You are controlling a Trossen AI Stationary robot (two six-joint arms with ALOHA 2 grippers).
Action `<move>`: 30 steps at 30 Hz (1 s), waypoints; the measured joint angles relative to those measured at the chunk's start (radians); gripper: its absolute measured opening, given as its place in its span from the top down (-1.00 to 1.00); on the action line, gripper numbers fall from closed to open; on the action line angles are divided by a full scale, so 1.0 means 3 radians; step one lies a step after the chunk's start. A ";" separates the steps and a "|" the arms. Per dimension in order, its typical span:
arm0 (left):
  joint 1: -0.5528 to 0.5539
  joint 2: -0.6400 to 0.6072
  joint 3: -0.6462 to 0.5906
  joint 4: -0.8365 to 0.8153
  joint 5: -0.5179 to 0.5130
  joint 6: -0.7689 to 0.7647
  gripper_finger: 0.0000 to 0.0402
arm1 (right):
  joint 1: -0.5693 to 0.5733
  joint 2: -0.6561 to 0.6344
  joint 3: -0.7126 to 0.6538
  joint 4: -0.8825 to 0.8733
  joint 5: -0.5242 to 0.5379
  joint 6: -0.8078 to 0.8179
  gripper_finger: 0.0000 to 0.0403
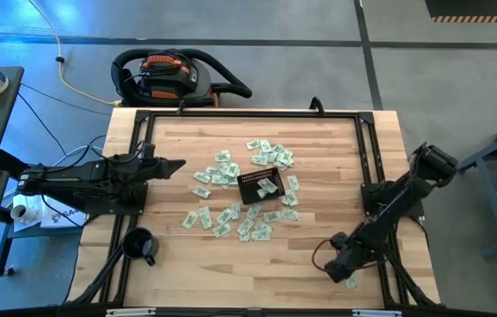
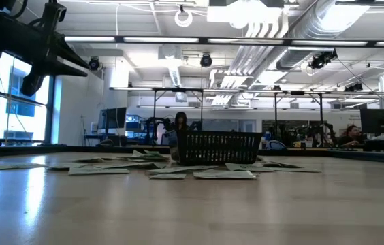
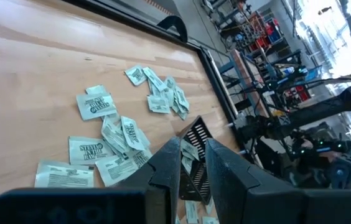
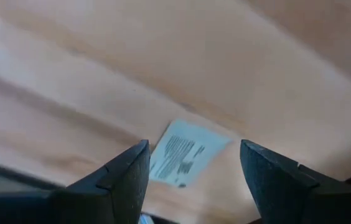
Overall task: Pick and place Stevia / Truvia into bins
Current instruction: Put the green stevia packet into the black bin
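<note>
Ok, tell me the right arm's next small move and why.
Probably lower the right gripper straight down and close on the lone sachet. Its fingers stand open on either side of that sachet, which lies flat on the table near the front right corner, far from the basket. The left gripper waits at the left side.

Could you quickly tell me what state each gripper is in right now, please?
Left gripper: fingers narrowly apart, holding nothing, raised over the table's left side.
Right gripper: fingers open wide over a lone sachet near the table's front right edge, not gripping it.
</note>
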 joint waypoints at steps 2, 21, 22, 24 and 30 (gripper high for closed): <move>0.0000 0.0000 0.0001 0.0000 0.0000 -0.0006 0.45 | 0.0088 0.0000 0.0002 0.0088 0.0019 -0.0026 -0.18; -0.0001 -0.0001 0.0001 -0.0001 0.0193 -0.0028 0.45 | 0.0107 0.0148 -0.0123 0.0220 0.0074 -0.0127 -0.19; -0.0001 -0.0001 0.0001 -0.0003 0.0195 -0.0027 0.45 | 0.0075 0.0152 -0.0123 0.0232 0.0044 -0.0105 -0.19; -0.0001 -0.0001 0.0000 -0.0015 0.0193 0.0007 0.45 | 0.0033 0.0154 -0.0122 0.0228 0.0042 -0.0024 -0.19; -0.0001 -0.0001 0.0000 -0.0090 0.0271 0.0076 0.45 | -0.0212 0.0187 -0.0106 0.0172 -0.0169 0.0099 -0.19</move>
